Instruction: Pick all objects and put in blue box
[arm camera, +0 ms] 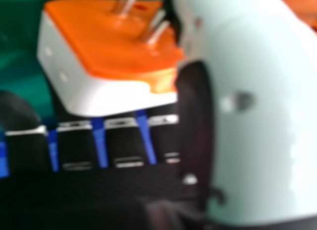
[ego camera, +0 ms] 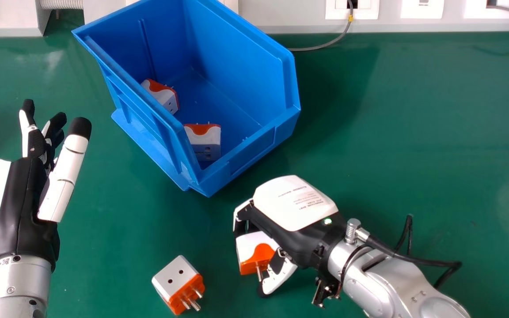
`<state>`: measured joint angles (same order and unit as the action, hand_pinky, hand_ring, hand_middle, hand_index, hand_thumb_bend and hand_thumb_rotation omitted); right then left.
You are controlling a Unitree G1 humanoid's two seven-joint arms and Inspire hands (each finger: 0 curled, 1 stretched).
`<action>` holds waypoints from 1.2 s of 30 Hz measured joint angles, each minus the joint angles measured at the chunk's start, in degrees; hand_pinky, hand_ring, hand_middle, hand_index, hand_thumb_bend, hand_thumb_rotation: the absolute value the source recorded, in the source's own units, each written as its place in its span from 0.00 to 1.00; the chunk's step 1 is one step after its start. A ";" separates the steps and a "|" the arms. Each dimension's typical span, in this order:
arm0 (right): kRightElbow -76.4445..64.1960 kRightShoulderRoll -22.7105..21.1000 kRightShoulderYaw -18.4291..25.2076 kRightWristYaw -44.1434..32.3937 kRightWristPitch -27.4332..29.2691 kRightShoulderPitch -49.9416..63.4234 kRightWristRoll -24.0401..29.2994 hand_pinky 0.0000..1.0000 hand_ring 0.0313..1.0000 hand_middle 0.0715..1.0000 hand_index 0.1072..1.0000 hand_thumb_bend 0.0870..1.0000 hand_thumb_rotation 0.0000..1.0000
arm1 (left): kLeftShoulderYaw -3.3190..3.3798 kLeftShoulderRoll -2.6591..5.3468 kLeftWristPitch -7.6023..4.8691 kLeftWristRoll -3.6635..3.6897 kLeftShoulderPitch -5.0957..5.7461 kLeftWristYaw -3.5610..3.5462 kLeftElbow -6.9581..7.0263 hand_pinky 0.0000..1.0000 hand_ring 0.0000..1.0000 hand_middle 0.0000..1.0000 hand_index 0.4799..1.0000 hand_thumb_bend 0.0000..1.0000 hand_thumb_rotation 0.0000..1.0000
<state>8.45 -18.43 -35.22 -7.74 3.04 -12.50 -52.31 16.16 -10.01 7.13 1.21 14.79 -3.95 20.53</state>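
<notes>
"Where's the blue box (ego camera: 241,62)?"

"It sits on the green table (ego camera: 422,132). In the head view, that's between ten and eleven o'clock."

"What's in it?"

"Two orange and white plug adapters, close to each other. Inside the box, one (ego camera: 162,97) is at nine o'clock and the other (ego camera: 203,141) is near six."

"What's the right hand (ego camera: 296,203) doing?"

"It's at five o'clock in the head view, pinching a plug adapter (ego camera: 249,247) with its bent fingers on one side and its thumb on the other. The adapter is outside the box, at six o'clock, and its metal pins poke toward six."

"I see it in the right hand view too! It's tucked right in between the fingers and the thumb."

"Yep. One more adapter (ego camera: 172,278) is on the table at seven o'clock, near the pinched one but apart from it. Two little holes face up, and its pins point between four and five."

"And the left hand (ego camera: 22,198)?"

"Over at nine o'clock, with nothing in it. Its fingers are loose, and its thumb sticks out toward one."

"What's that gray cable (ego camera: 345,33)?"

"It curves by the wall at one o'clock."
</notes>
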 measured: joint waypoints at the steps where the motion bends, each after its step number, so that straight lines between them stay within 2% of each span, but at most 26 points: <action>1: 0.02 0.01 0.01 -0.03 0.00 -0.02 0.04 0.11 0.18 0.44 0.43 0.47 0.00 | 0.00 0.00 0.00 0.00 0.00 -0.01 0.00 0.91 0.97 0.96 0.92 0.72 0.84; 6: -0.02 -0.03 0.10 -0.04 -0.21 0.03 0.11 0.09 0.13 0.43 0.42 0.47 0.00 | 0.01 0.00 0.24 -0.02 0.00 -0.03 0.20 0.91 0.97 0.96 0.91 0.72 0.84; 16: -7.75 -2.78 2.97 -3.62 -1.72 6.13 1.91 0.08 0.10 0.43 0.42 0.47 0.00 | 0.00 -0.01 1.00 -0.05 0.05 -0.02 0.58 0.91 0.97 0.96 0.91 0.73 0.84; 25: -21.81 -5.38 9.56 -7.00 -2.48 11.89 5.57 0.07 0.09 0.43 0.42 0.47 0.00 | -0.05 -0.01 1.11 -0.07 -0.11 0.00 0.84 0.91 0.97 0.96 0.91 0.72 0.84; 28: -26.67 -6.16 12.94 -8.02 -2.46 13.41 7.50 0.07 0.09 0.43 0.42 0.47 0.00 | -0.05 -0.01 1.10 -0.08 -0.25 0.01 0.69 0.91 0.97 0.96 0.91 0.72 0.84; 35: -33.83 -8.08 18.82 -10.33 -2.36 13.04 9.34 0.08 0.10 0.41 0.42 0.47 0.00 | -0.12 -0.01 1.10 -0.08 -0.51 0.02 0.62 0.91 0.97 0.96 0.91 0.72 0.84; 36: -34.25 -8.18 19.26 -10.62 -2.30 12.54 9.36 0.07 0.09 0.36 0.42 0.46 0.03 | -0.14 -0.01 1.10 -0.08 -0.55 0.02 0.62 0.91 0.97 0.96 0.90 0.72 0.84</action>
<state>-25.80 -26.61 -15.96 -18.36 0.74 0.04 -42.95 16.02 -10.02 8.24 1.13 14.24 -3.93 21.15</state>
